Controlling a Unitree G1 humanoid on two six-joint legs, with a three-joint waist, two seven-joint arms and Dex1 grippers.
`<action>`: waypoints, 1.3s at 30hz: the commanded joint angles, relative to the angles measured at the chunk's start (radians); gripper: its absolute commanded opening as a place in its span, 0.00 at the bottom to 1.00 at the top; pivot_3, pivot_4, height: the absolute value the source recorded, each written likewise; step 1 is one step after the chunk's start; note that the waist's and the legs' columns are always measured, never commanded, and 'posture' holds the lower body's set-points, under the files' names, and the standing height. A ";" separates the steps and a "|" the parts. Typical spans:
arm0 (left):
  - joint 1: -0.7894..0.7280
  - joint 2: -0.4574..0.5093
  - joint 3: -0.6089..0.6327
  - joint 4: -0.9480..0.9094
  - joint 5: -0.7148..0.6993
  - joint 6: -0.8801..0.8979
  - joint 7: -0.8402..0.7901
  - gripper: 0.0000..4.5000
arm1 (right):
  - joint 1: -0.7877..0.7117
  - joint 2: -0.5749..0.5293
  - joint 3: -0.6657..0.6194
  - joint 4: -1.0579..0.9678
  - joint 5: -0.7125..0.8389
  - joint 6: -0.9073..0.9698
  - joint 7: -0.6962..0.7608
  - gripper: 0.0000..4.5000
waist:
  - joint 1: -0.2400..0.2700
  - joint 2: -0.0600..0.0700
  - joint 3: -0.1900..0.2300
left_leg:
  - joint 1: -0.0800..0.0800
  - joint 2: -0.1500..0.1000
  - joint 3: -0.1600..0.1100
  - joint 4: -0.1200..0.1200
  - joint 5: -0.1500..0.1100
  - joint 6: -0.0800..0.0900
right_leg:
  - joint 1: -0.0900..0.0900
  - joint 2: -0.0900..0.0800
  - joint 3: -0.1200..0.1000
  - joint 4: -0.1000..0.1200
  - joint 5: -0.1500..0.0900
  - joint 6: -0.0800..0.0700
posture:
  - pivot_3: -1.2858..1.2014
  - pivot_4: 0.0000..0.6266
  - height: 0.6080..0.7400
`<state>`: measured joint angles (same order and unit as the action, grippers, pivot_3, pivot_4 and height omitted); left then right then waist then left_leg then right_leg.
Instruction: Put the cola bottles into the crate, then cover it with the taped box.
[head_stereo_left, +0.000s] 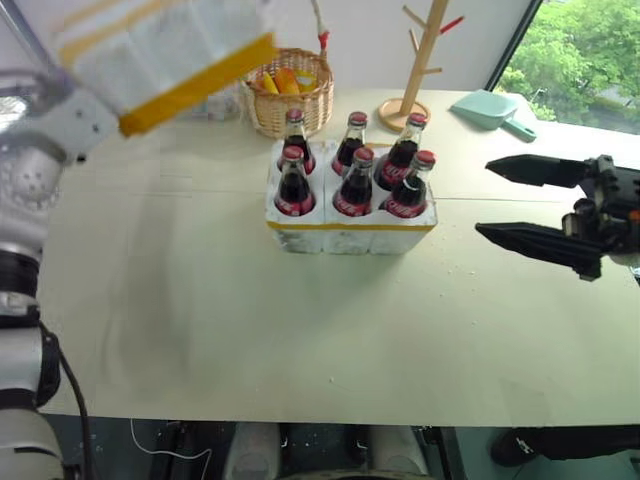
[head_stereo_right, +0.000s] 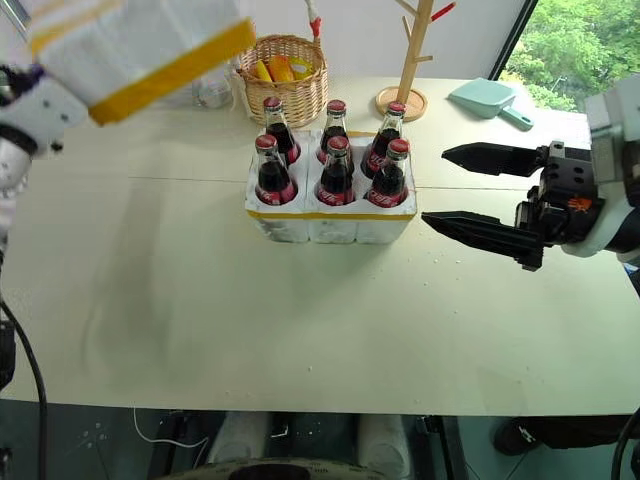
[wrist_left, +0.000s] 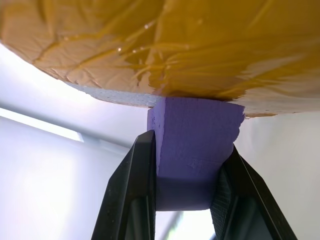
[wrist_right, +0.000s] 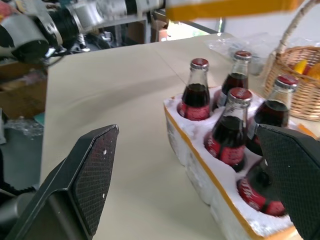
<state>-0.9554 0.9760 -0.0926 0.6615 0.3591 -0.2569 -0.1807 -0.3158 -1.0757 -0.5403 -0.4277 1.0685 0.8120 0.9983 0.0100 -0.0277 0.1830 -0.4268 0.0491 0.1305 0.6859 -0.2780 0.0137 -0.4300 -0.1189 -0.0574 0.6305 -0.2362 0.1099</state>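
far left and raised above the table: left pincer (wrist_left: 186, 200) clamped on a purple block handle (wrist_left: 195, 150) fixed to the white styrofoam taped box wrapped in wide yellow tape bands (head_stereo_left: 165, 55), box tilted and held clear of the pale tabletop (head_stereo_left: 300, 330). just beyond that box, towards the middle: round wicker basket (head_stereo_left: 290, 95) with yellow and orange items inside. middle of the table, well to the right of the left pincer and just left of the right one: low white styrofoam crate with a yellow tape band (head_stereo_left: 350, 225), all six wells filled with small glass cola bottles with red caps and red labels (head_stereo_left: 355, 180), upright. behind the crate, a light wooden peg stand (head_stereo_left: 420, 60), then a mint-green dustpan (head_stereo_left: 490, 110). far right: right pincer (head_stereo_left: 490, 200) spread wide, empty, fingertips aimed at the crate's side, not touching.
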 joint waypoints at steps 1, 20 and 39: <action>-0.037 -0.024 0.012 -0.134 -0.036 0.010 -0.096 0.26 | -0.011 0.013 0.009 -0.011 -0.019 -0.033 -0.017 1.00 | -0.002 0.001 0.000 | 0.000 0.000 0.000 0.000 0.000 -0.001 | 0.000 0.000 0.000 0.000 0.000 0.000 | 0.52 0.24 1.00; 0.062 -0.110 -0.094 -0.623 0.159 0.156 -0.334 0.26 | -0.018 0.049 0.040 -0.015 -0.039 -0.054 -0.065 1.00 | 0.003 0.000 0.000 | 0.000 0.000 0.000 0.002 0.003 -0.005 | 0.001 0.001 0.000 0.000 0.000 0.001 | 0.52 0.24 1.00; 0.069 -0.131 -0.075 -0.626 0.200 0.032 -0.331 0.26 | -0.010 0.072 0.044 -0.009 -0.057 -0.065 -0.060 1.00 | 0.003 0.000 0.000 | 0.000 0.001 -0.001 0.005 0.001 -0.001 | 0.002 0.001 0.000 0.000 0.000 0.001 | 0.52 0.24 1.00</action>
<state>-0.8503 0.8191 -0.1967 0.0715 0.5458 -0.2155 -0.5077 -0.3208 -1.0012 -0.4730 -0.4263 1.0050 0.7661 0.9335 0.0130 -0.0275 0.1829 -0.4268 0.0496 0.1292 0.6904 -0.2768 0.0123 -0.4277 -0.1175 -0.0573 0.6309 -0.2357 0.1114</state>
